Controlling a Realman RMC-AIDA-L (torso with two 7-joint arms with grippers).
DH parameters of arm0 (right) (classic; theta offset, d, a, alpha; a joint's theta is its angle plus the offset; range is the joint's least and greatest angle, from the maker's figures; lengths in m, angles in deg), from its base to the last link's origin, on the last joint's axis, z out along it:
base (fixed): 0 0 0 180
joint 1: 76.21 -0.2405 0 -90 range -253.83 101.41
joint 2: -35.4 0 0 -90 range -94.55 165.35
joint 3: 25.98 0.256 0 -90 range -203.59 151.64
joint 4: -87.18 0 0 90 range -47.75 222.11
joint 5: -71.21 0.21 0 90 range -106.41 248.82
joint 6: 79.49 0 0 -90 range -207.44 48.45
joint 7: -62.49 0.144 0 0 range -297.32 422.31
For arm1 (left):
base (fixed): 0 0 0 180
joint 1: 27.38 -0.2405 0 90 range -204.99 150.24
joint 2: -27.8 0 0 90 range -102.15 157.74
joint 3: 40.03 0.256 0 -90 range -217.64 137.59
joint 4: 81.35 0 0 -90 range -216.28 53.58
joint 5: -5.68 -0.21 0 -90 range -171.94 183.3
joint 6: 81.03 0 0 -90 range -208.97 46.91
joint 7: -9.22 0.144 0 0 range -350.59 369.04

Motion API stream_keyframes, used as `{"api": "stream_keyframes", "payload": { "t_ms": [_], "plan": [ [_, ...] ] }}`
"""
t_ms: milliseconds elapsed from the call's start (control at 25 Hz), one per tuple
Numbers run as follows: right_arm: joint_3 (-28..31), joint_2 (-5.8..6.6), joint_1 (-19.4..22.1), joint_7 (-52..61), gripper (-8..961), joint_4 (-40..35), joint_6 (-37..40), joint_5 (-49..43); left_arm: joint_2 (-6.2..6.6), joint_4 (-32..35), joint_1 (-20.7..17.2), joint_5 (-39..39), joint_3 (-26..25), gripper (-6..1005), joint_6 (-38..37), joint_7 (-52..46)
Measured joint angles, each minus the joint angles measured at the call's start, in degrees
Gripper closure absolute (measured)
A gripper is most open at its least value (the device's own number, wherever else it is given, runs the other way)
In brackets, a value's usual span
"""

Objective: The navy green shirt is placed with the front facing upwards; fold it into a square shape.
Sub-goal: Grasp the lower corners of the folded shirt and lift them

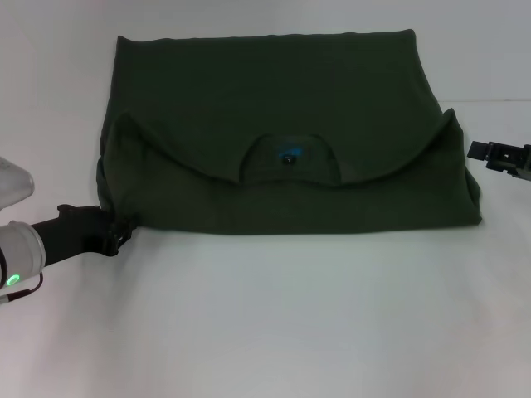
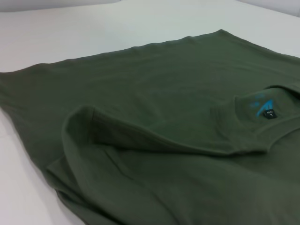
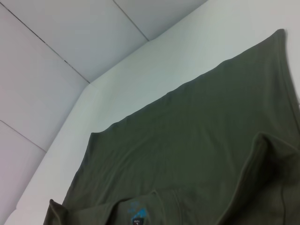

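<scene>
Already shirt point(image 1: 274, 108) folded crosswise; left claw point(image 1: 123, 230) seemingly touching near-left corner

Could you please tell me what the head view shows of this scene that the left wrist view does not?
Only the head view shows the whole outline of the navy green shirt, folded over once with its collar toward the near edge. It also shows both grippers: the left gripper at the shirt's near left corner and the right gripper beside its right edge. The left wrist view also shows the small label inside the collar clearly enough to make out as a dark tag. Both show the shirt lying on the white table and the blue print inside the collar.
</scene>
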Motion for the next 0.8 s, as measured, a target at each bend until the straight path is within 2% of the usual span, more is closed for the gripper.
{"api": "stream_keyframes", "payload": {
  "t_ms": [280,400,520,800],
  "plan": [
    [-0.5,0.85,0.5,0.0,343,0.0,0.3,-0.9,0.0,1.4,-0.4,0.0,-0.1,703,-0.8,-0.2],
    [-0.9,1.47,0.3,1.1,344,0.0,0.4,-4.5,0.07,2.2,-0.6,-0.1,-0.1,900,-2.3,-0.7],
    [-0.9,1.89,-0.4,4.4,347,0.0,-0.2,-9.8,0.11,3.1,-1.0,-0.1,-0.2,924,-4.2,-1.0],
    [-1.3,1.01,-0.7,4.9,355,0.1,-1.2,-12.2,0.09,3.8,-1.3,-0.1,-0.3,948,-6.2,-1.2]
  ]
}}
